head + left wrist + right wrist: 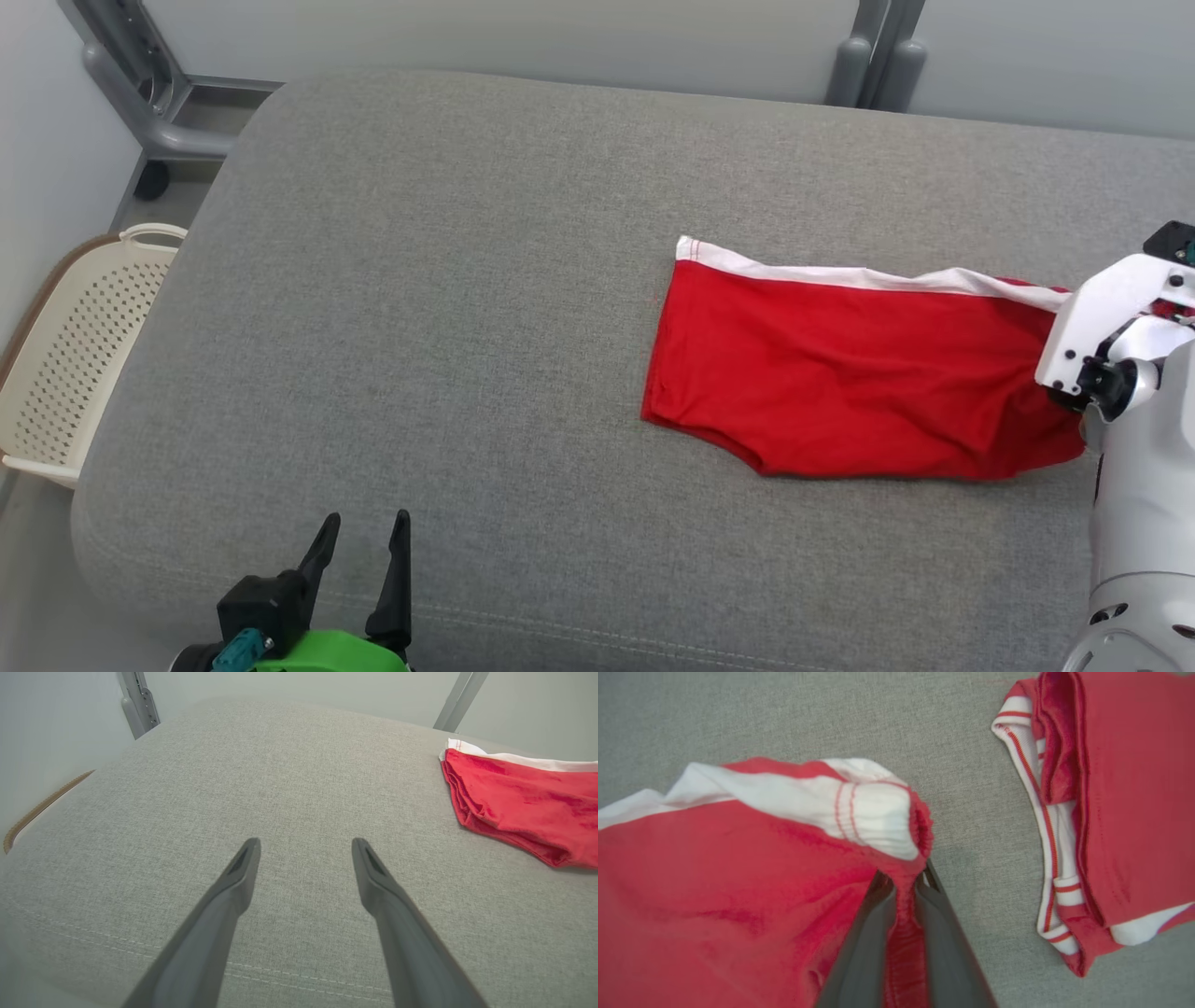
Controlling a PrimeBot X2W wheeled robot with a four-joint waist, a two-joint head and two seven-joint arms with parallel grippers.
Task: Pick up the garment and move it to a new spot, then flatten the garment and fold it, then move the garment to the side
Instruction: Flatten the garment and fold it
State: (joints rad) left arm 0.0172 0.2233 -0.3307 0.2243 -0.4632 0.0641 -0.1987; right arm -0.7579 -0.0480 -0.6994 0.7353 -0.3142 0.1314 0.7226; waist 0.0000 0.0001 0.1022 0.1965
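Grey padded surface (467,280), wide bare stretch at left. Red garment (840,373) flat at right, right gripper (903,882) clamped on its right end. Second folded garment (1111,812) close beside. Left gripper (366,518) spread wide, near-left edge. Basket (65,373) off left edge.

Light is bright, soft and even across the bed (467,327), with no glare and no hard shadows. In the head view everything is sharp, and the garment (840,373) throws only a thin dark line along its near edge. The left wrist view is paler and washed out. There the bed's far edge bows with the wide lens, and the left tool (306,847) goes soft toward the bottom of the frame, while the weave around its tips is crisp. In the right wrist view the garment close to the lens is blurred, as is the right tool (903,884). A faint shadow lies on the bed just beside it.
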